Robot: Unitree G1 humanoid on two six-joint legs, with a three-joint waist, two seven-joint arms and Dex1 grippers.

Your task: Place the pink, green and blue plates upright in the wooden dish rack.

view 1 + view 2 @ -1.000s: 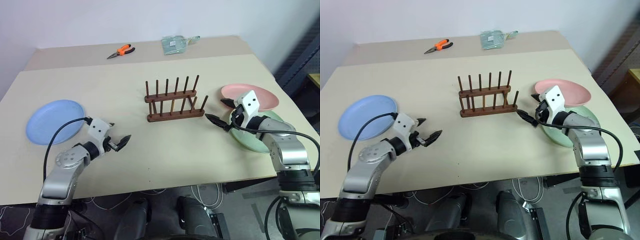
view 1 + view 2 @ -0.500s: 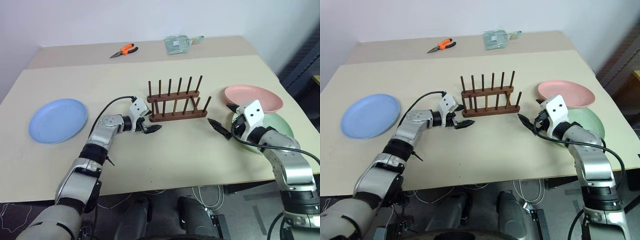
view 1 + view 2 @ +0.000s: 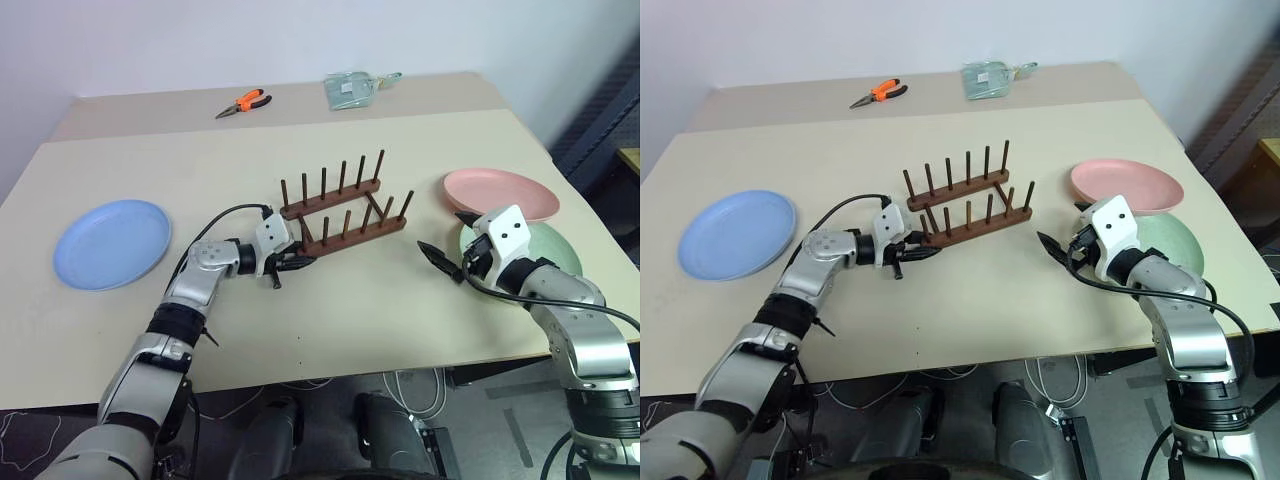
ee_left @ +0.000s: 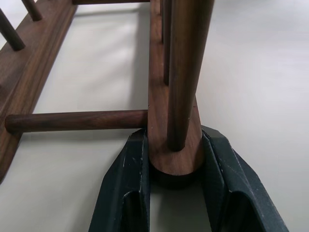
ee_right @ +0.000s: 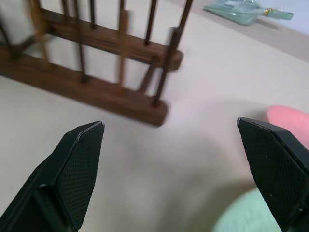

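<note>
The wooden dish rack stands empty at the table's middle, skewed, its left end nearer me. My left gripper is shut on the end of the rack's front rail, one finger on each side. The blue plate lies flat at the far left. At the right the pink plate lies flat, and the green plate lies in front of it, partly hidden under my right arm. My right gripper hovers open to the right of the rack, holding nothing, its fingertips wide apart.
Orange-handled pliers and a clear plastic bag lie at the back of the table. Bare tabletop runs between the rack and the front edge.
My left arm swung right from beside the blue plate to the rack and closed on its front rail end. The rack has turned askew. The right gripper drew back slightly.
</note>
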